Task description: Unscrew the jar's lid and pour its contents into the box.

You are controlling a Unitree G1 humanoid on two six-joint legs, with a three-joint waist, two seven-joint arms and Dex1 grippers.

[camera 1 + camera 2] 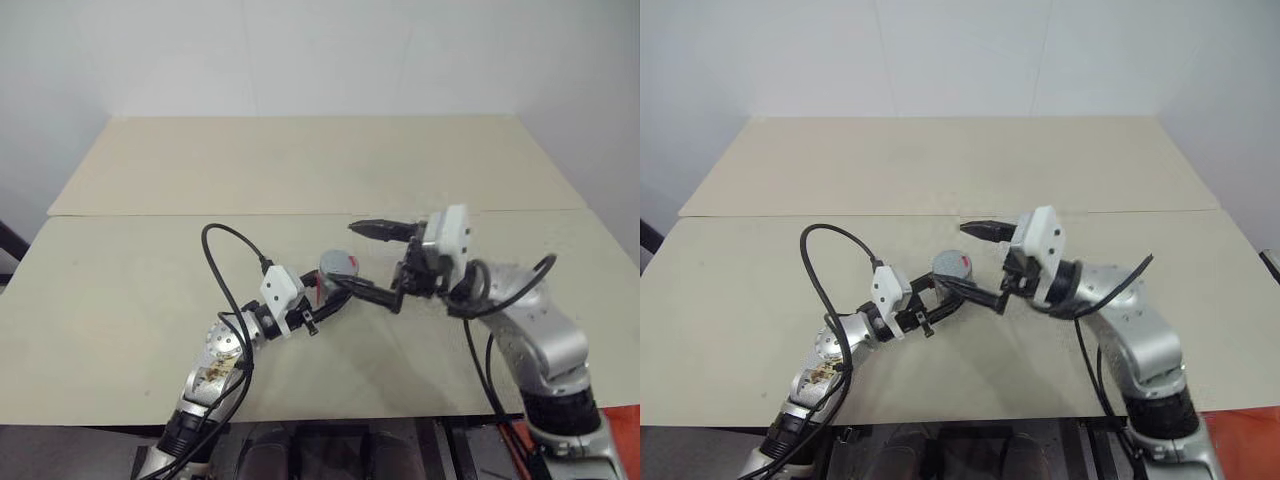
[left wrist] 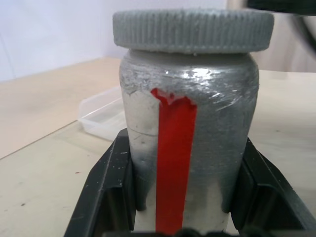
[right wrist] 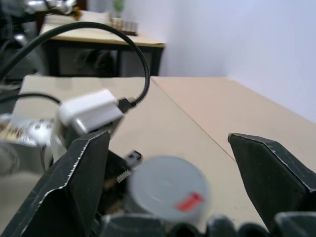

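My left gripper is shut on the jar, a silvery-grey cylinder with a red stripe, held upright above the table. The ribbed grey lid sits on top of the jar, and its flat top carries a red mark. My right gripper is open just to the right of the jar. One black finger is on the far side of the lid and the other on the near side, both apart from it. The clear plastic box lies on the table behind the jar. The contents are hidden inside the jar.
The jar hangs over the near one of two beige tables that stand edge to edge, with a seam between them. A black cable loops over my left wrist. White walls close the far side.
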